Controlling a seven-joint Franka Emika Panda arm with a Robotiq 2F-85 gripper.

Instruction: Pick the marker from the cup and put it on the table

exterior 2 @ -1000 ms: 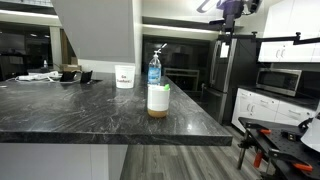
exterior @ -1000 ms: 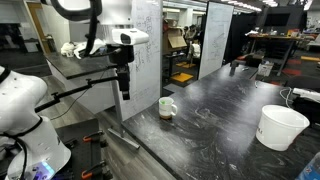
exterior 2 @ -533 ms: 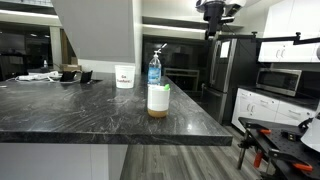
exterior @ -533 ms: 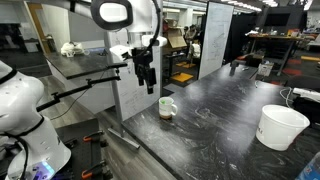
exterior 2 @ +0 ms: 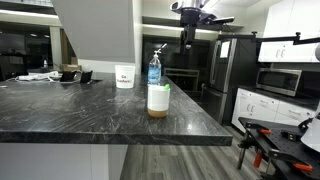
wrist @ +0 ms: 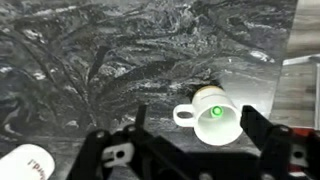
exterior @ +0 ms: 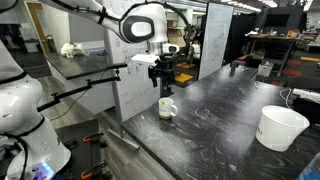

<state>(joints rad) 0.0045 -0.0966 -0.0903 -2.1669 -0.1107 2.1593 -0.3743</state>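
Note:
The cup (exterior: 166,108) is a small white mug near the table's corner edge; it also shows in an exterior view (exterior 2: 158,99) and in the wrist view (wrist: 215,118). The marker stands inside it; its green tip shows in the wrist view (wrist: 216,111) and pokes over the rim in an exterior view (exterior 2: 167,87). My gripper (exterior: 166,82) hangs open and empty above the mug, apart from it; it also shows in an exterior view (exterior 2: 187,40). In the wrist view my two fingers (wrist: 198,126) frame the mug. The table (exterior: 225,115) has a glossy black marbled top.
A large white bucket (exterior: 281,126) stands on the table well away from the mug; it also shows in an exterior view (exterior 2: 124,76). A spray bottle (exterior 2: 154,68) stands behind the mug. The table's edge (exterior: 150,135) runs close beside the mug. A white lettered object (wrist: 25,163) lies at the wrist view's corner.
My arm has swung in from beyond the table's edge to a spot above the mug. The gripper stays open. The mug and marker have not moved.

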